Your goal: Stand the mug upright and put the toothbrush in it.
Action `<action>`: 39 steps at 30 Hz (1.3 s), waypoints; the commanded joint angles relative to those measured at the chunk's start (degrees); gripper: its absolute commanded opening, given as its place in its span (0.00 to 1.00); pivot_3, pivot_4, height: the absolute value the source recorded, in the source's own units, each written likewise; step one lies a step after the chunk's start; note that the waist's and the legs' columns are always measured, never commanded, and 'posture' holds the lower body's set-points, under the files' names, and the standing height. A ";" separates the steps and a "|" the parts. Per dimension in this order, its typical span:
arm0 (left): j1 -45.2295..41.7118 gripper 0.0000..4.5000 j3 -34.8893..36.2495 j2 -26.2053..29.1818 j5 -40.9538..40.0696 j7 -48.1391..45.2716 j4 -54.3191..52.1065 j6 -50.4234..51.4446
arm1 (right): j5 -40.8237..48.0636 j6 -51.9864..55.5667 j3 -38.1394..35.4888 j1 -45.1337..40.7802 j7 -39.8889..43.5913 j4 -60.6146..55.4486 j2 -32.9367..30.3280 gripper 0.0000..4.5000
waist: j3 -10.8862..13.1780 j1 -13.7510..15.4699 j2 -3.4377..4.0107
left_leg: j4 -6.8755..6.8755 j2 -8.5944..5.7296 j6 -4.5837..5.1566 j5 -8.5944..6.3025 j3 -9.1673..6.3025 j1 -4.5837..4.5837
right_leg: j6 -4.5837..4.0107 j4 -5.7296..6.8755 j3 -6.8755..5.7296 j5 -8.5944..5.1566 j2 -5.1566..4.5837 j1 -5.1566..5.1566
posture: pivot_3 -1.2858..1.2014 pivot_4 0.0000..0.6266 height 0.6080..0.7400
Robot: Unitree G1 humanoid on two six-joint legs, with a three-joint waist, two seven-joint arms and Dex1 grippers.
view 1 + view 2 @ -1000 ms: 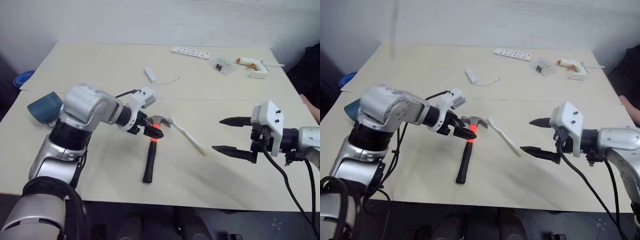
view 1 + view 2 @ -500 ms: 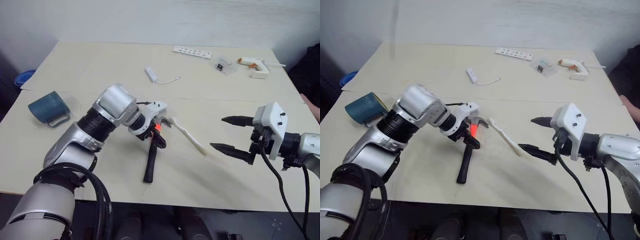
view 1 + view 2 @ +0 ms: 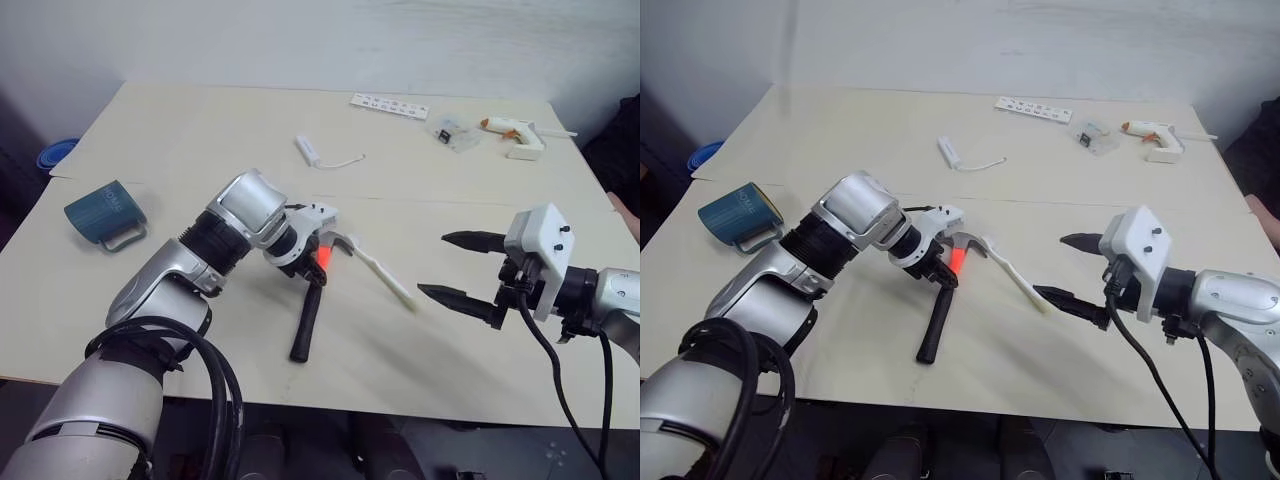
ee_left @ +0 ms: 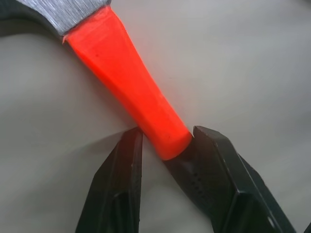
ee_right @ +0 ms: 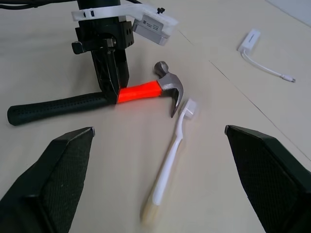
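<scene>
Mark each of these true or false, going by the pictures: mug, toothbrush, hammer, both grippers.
1. The mug stands upright. False: it lies on its side.
2. The toothbrush lies on the table beside the hammer head. True.
3. The left gripper has its fingers on either side of the hammer's handle, where orange meets black. True.
4. The right gripper holds the toothbrush. False: it is open, holding nothing.
5. The toothbrush is inside the mug. False: the two lie far apart.
</scene>
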 commanded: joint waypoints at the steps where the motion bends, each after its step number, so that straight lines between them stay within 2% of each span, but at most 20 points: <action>1: 1.14 0.29 -1.23 0.02 1.70 0.34 -0.69 0.41 | 1.15 -0.66 -1.06 0.10 -0.39 -2.08 0.25 1.00 | 0.00 -0.05 0.00 | 0.00 0.01 0.00 0.00 0.00 0.00 | 0.00 0.00 0.00 0.00 0.00 0.00 | 0.52 0.24 1.00; 8: 3.30 0.28 2.98 4.91 4.59 3.44 -3.30 -1.77 | 2.16 -0.54 -0.08 -0.54 -1.10 -2.03 0.54 1.00 | 0.00 -0.36 0.00 | -0.02 0.04 0.00 0.00 0.00 0.06 | 0.00 0.06 0.00 0.00 0.01 0.00 | 0.52 0.24 1.00; 12: 5.99 0.28 3.32 13.36 6.96 1.28 -11.13 -10.12 | 2.37 -0.62 1.09 -1.36 -0.91 -1.47 0.62 1.00 | 0.00 -1.14 0.00 | -0.12 0.14 -0.01 0.01 0.02 0.20 | -0.02 0.15 0.18 -0.01 0.09 -0.06 | 0.52 0.24 1.00; 15: 8.73 0.28 3.20 19.30 7.23 -1.87 -16.44 -11.81 | 2.41 -0.85 1.90 -2.03 -0.53 -0.76 0.66 1.00 | 0.00 -1.11 0.00 | -0.22 0.17 -0.02 0.01 0.01 0.12 | -0.03 0.22 0.32 -0.02 0.12 -0.31 | 0.52 0.24 1.00; 17: 13.51 0.28 3.61 26.04 9.67 -3.03 -20.12 -17.19 | 2.10 -1.13 3.44 -3.36 0.43 0.32 0.58 1.00 | 0.00 -1.23 0.00 | -0.22 0.17 -0.02 0.01 0.00 0.08 | -0.03 0.19 0.35 -0.02 0.09 -0.35 | 0.52 0.24 1.00; 19: 17.63 0.28 4.50 30.35 11.02 -3.86 -22.87 -20.85 | 1.80 -1.45 4.54 -4.56 1.43 1.46 0.42 1.00 | 0.01 -1.14 -0.03 | -0.22 0.18 -0.03 0.00 0.04 0.08 | -0.03 0.15 0.39 -0.02 0.05 -0.36 | 0.52 0.24 1.00; 21: 21.44 0.28 6.39 32.40 11.31 -4.29 -25.70 -24.51 | 1.39 -1.97 5.39 -5.59 2.57 2.75 0.23 1.00 | 0.01 -0.90 -0.02 | -0.20 0.16 -0.02 0.00 0.06 0.07 | -0.03 0.13 0.39 -0.01 0.01 -0.35 | 0.52 0.24 1.00; 25: 25.90 0.28 10.82 31.08 11.55 -4.33 -29.50 -31.10 | -0.04 -2.97 7.65 -9.09 4.62 6.08 0.07 1.00 | 0.01 -0.35 -0.03 | -0.06 0.15 -0.02 0.00 0.11 0.08 | -0.01 0.13 0.36 0.00 -0.01 -0.28 | 0.52 0.24 1.00; 28: 26.99 0.40 10.95 29.95 13.51 -5.22 -29.49 -34.93 | -0.35 -3.14 9.00 -11.64 5.18 7.80 0.34 1.00 | 0.01 -0.11 -0.02 | 0.07 0.11 -0.01 0.00 0.24 -0.05 | 0.03 0.10 0.17 0.02 -0.06 -0.20 | 0.52 0.24 1.00; 33: 27.09 0.71 11.47 27.67 15.86 -7.12 -26.07 -38.72 | 0.06 -2.60 9.07 -11.70 5.25 7.01 0.54 1.00 | 0.01 -0.16 -0.02 | 0.12 0.10 0.00 -0.01 0.19 -0.19 | 0.03 0.08 0.05 0.02 -0.06 -0.23 | 0.52 0.24 1.00; 39: 25.65 0.71 11.28 25.08 18.12 -10.50 -21.49 -41.32 | 2.30 -1.58 7.47 -9.51 5.94 4.65 -0.39 1.00 | 0.01 -0.24 -0.02 | 0.18 0.08 0.01 -0.02 0.17 -0.19 | 0.03 0.13 0.01 0.02 -0.06 -0.22 | 0.52 0.24 1.00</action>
